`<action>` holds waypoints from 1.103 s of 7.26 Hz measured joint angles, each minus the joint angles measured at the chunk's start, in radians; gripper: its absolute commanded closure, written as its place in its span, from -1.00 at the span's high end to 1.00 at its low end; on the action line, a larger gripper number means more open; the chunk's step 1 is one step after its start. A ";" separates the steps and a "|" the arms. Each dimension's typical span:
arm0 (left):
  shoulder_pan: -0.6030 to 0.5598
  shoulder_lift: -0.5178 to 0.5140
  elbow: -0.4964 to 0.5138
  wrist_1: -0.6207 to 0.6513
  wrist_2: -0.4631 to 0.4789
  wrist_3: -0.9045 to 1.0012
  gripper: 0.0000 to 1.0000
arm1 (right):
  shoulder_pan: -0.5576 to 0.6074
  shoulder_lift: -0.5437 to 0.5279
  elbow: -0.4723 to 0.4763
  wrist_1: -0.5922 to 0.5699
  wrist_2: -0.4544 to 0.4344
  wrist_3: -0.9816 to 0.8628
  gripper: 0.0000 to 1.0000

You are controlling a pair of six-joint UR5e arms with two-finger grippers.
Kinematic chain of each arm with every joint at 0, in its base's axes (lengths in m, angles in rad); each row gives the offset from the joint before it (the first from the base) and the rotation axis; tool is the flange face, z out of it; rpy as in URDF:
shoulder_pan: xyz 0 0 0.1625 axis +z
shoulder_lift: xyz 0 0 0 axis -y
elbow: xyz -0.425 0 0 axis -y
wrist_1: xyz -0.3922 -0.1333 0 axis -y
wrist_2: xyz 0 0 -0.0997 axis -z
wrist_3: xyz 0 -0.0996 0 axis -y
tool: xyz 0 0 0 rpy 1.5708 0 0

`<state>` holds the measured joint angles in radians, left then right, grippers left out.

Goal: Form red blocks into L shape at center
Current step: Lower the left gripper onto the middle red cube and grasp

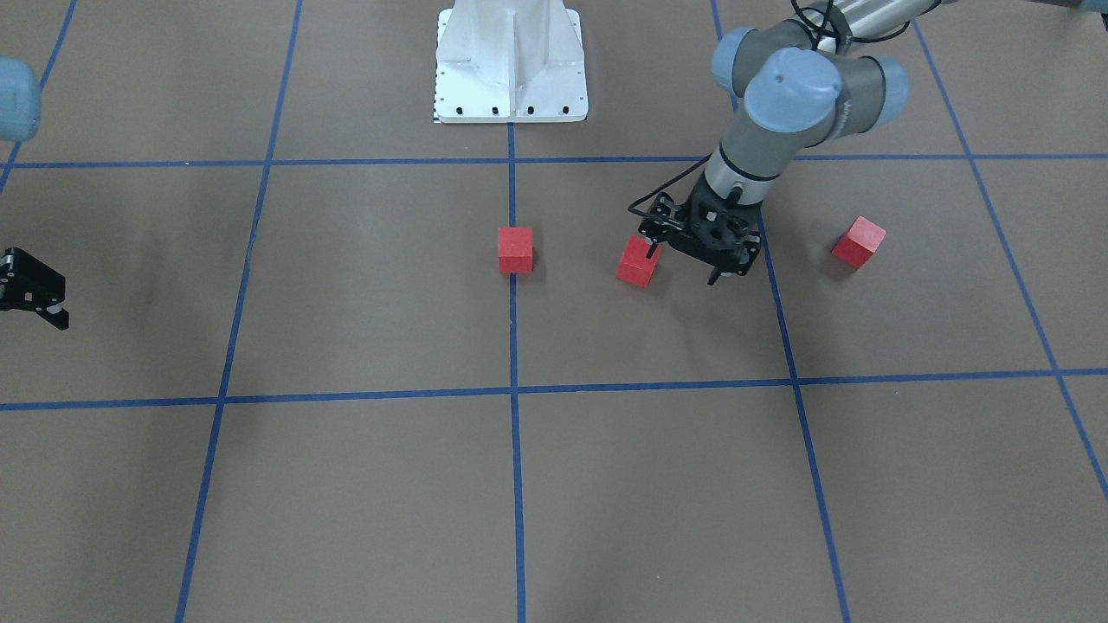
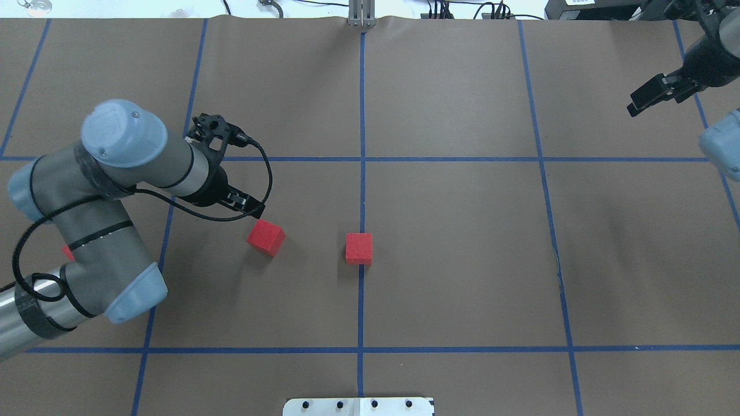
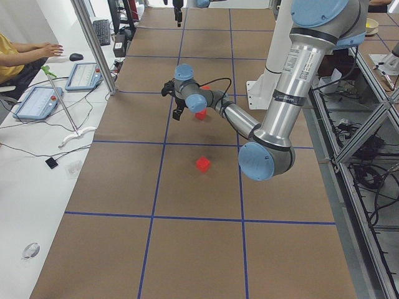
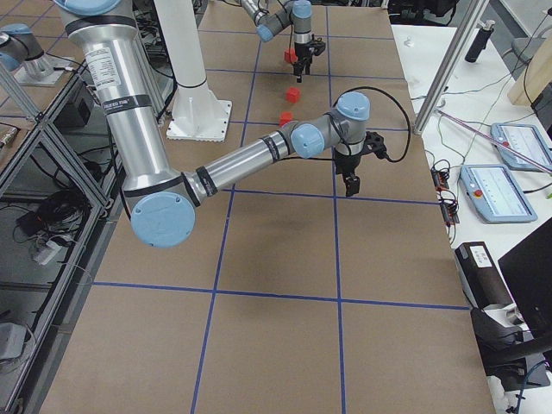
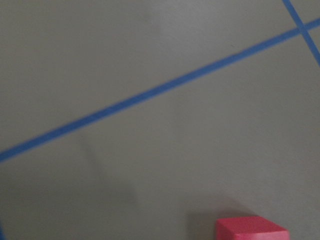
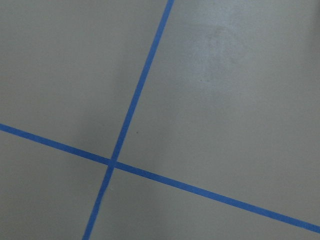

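While one of the red blocks (image 1: 515, 249) is sitting squarely on the blue tape line (image 1: 512, 346) that is crossing the center (image 2: 393, 248), the other two are lying out toward the robot's left. A second block (image 1: 638, 261) is resting turned at an angle just beside the left gripper (image 1: 684, 264). A third block (image 1: 859, 242) is lying well apart beyond the next tape line, mostly hidden under the arm in the overhead view. No two cubes are touching, so the L is being judged as not yet begun, with the centered cube probably serving as the anchor for the others. The left gripper is being held low with its fingers spread wide and nothing between them. One fingertip (image 1: 653, 251) is showing at the second block's upper edge, though contact cannot be told. That cube is therefore being taken as the one in hand, and only its top corner is being caught at the bottom of the left wrist view. The right gripper (image 2: 644, 98) is being kept far off at the table's other side, probably to stay out of the way. Nothing is being held in it, and it is parted wide. The cubes are presenting plain, matte, sharp-edged faces that parallel fingers should be gripping easily. The floor (image 1: 363, 285) is showing as a flat, dull brown sheet under thin tape, with the white metal robot base (image 1: 511, 69) standing at its edge.
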<state>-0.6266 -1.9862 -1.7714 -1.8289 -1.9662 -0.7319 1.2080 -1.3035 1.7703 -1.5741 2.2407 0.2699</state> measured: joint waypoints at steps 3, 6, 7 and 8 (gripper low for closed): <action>0.088 -0.048 0.007 0.070 0.048 -0.061 0.98 | 0.004 -0.006 0.000 0.001 -0.001 -0.003 0.98; 0.093 -0.048 0.014 0.078 0.052 -0.067 0.98 | 0.004 -0.004 0.000 0.002 -0.002 0.004 0.98; 0.093 -0.048 0.018 0.078 0.054 -0.068 0.96 | 0.003 -0.003 0.000 0.002 -0.003 0.004 0.98; 0.094 -0.049 0.027 0.079 0.058 -0.069 0.89 | 0.002 -0.002 -0.001 0.002 -0.004 0.005 0.98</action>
<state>-0.5325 -2.0357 -1.7448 -1.7503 -1.9079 -0.8005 1.2105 -1.3058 1.7692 -1.5723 2.2371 0.2744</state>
